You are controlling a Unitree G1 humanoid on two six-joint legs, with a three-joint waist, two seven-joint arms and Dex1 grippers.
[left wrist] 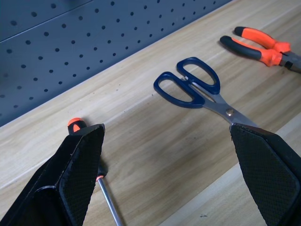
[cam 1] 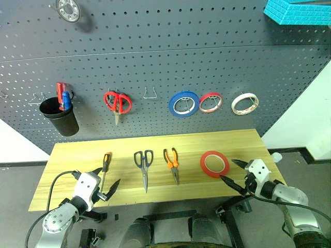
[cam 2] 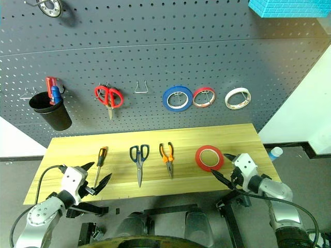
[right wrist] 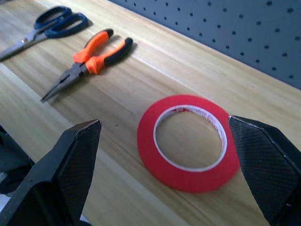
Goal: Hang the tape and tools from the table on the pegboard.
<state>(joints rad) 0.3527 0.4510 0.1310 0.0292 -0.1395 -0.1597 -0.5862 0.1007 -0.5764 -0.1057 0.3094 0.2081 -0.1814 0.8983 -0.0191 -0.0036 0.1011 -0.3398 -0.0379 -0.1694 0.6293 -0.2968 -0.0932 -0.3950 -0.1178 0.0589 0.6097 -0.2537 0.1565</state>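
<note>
At the near edge of the table (cam 1: pixel 77 150), right gripper (cam 1: pixel 234 171) spread wide, holding nothing, aimed at the red tape (cam 1: pixel 214 163) lying flat just ahead of its fingers (right wrist: pixel 70 165); left gripper (cam 1: pixel 106 179) likewise wide and empty, poised near the screwdriver (cam 1: pixel 105 167), one finger (left wrist: pixel 77 165) just beside its shaft; touching or not, impossible to tell. Further along the wood, laid in a row: scissors (cam 1: pixel 144 164) with dark blue handles, then pliers (cam 1: pixel 171 161) with orange-and-black grips, then the tape nearest the right end; none yet hung. Behind, on the pegboard (cam 1: pixel 155 57): a black cup (cam 1: pixel 60 114), red-handled scissors (cam 1: pixel 118 102), a bare hook (cam 1: pixel 151 93), a blue roll (cam 1: pixel 183 103), a smaller red-and-white roll (cam 1: pixel 210 102), a pale roll (cam 1: pixel 244 103). Judged light and thin-walled, the tape; likely to flex if squeezed across its width; better pinched through the wall, one finger inside the ring. Judged stiff and slim, the screwdriver; probably apt to roll; best taken at the rubbery handle. Scissors and pliers heavier, probably slick at the metal; handles the safer hold.
</note>
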